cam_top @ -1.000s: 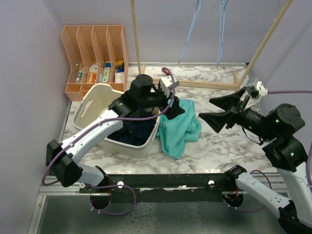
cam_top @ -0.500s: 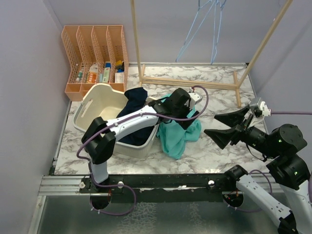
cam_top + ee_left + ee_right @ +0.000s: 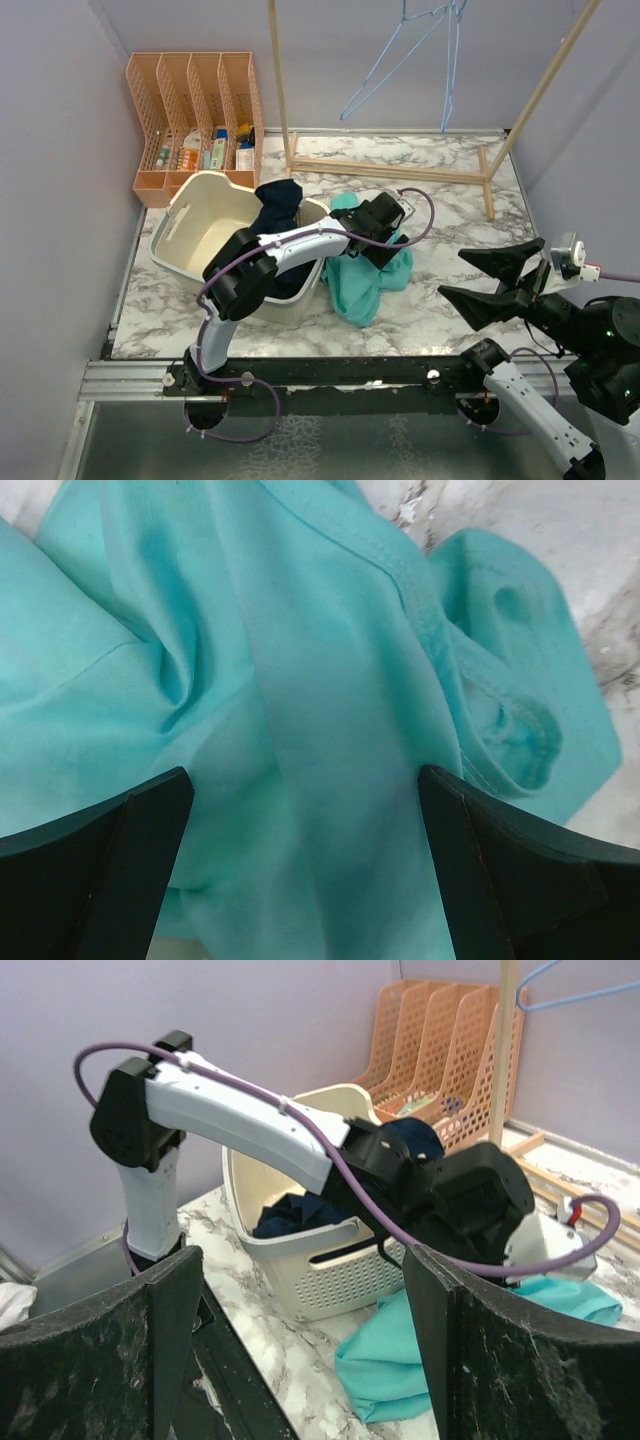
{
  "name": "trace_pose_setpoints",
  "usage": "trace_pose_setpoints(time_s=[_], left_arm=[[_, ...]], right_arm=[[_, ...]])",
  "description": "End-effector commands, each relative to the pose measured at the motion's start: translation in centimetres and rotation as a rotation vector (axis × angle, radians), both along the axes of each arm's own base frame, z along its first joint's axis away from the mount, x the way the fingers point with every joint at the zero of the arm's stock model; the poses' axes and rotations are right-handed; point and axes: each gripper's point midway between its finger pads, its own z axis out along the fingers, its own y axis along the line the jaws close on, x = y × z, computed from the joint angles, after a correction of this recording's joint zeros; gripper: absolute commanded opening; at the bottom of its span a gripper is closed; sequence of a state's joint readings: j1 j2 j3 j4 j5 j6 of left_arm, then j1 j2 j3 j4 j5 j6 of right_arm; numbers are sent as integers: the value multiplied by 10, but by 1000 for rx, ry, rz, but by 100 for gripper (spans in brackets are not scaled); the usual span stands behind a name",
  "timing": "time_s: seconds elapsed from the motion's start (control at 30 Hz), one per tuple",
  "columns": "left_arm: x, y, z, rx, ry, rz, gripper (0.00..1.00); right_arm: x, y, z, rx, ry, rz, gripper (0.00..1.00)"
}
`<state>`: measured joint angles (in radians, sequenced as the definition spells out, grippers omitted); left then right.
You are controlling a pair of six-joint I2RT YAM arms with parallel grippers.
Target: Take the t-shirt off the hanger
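Lilac walls close around a marble desk [image 3: 450, 200], and at its far side stands a wooden rack [image 3: 400, 168]. On this rack the blue hanger [image 3: 390, 68] hangs bare. The teal t-shirt [image 3: 358, 290] lies crumpled on the desk, just beside the right wall of a white basket [image 3: 178, 225]. So I judge the task complete: the t-shirt is off the hanger, and the left gripper has now come down to the cloth.

The left gripper [image 3: 305, 775] hovers close over the t-shirt with its jaws spread wide. The cloth shows between them, but they do not pinch it. The right gripper [image 3: 452, 273] is well apart, at the right side of the desk, also spread and carrying nothing.

Dark clothes [image 3: 275, 215] lie in the right part of the basket and hang over its rim near the t-shirt. An orange organiser [image 3: 195, 90] with small bottles stands in the far left corner. Nothing blocks the arms, though the left arm reaches across the basket.
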<state>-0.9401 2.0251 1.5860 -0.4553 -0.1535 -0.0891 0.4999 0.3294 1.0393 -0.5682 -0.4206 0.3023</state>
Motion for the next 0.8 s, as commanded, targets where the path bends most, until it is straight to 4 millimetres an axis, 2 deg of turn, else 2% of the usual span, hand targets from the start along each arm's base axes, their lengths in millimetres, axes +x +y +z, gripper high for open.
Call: trace_pose_setpoints(time_s=[0.0,0.13,0.23,0.27,0.33,0.4,0.47,0.5,0.53,0.63,0.7,0.77], left_arm=[[12,7,-10,51,-25,85,99],[8,11,-33,72,27,100,99],[-2,10,-46,38,89,81,97],[-6,9,-48,14,105,67,89],[-12,3,-48,-58,138,36,66],[-17,1,-47,-125,180,28,49],[-20,1,-45,-175,217,23,26],[-21,1,-42,-192,229,19,11],[-21,0,-37,-207,233,11,0],[-20,-7,-9,-255,208,-20,0],[-17,-13,23,-298,173,-44,0],[-14,-18,63,-351,120,-66,0]], right_arm=[[-11,-5,11,25,-63,5,81],[-11,-7,10,25,-63,-5,81],[-10,-7,8,22,-53,-11,81],[-9,-8,6,20,-47,-15,81],[-8,-9,6,21,-44,-27,81],[-7,-11,6,28,-42,-42,81],[-6,-13,6,33,-42,-55,81],[-6,-14,6,35,-41,-62,81],[-5,-16,5,38,-38,-70,81],[-2,-17,3,42,-27,-88,81],[1,-18,1,46,-17,-104,81],[4,-19,0,49,-10,-117,81]])
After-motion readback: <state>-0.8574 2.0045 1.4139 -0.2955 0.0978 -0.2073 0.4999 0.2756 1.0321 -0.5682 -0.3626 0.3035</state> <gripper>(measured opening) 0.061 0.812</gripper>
